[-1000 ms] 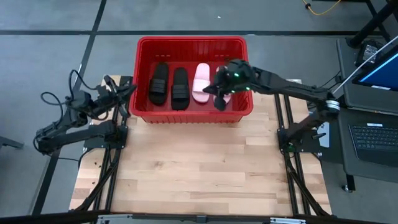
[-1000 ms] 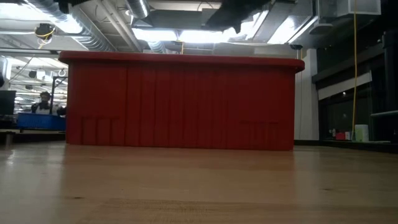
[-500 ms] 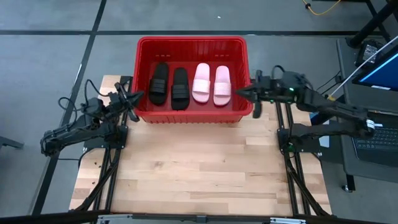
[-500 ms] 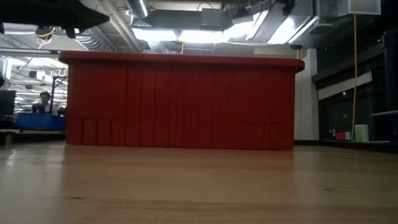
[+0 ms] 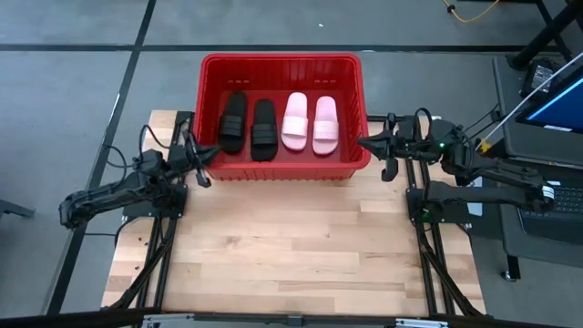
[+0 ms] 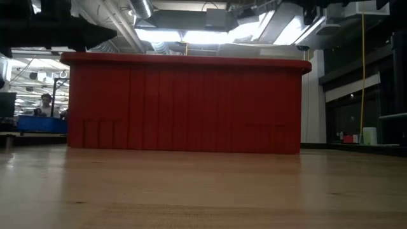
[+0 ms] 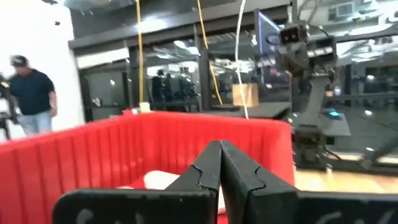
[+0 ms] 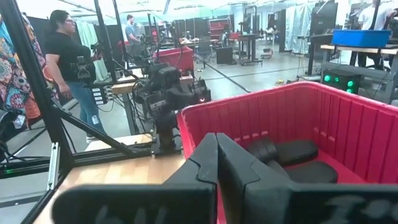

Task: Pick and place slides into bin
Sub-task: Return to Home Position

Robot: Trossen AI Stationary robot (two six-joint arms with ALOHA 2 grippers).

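Bin (image 5: 281, 62): black slides (image 5: 248, 125) beside pink slides (image 5: 311, 123), long axes parallel, across bin's short span; toe direction unclear. Left gripper (image 5: 211, 153), right gripper (image 5: 363, 143) clenched empty, flanking bin

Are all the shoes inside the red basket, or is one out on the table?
All inside. Two black slides and two pink slides lie side by side in the red bin; none is on the table.

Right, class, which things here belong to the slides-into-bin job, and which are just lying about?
Job: red bin; black slides and pink slides, all four inside it; left hand and right hand, both shut, beside the bin.

Lying about: laptop; person in the room behind.
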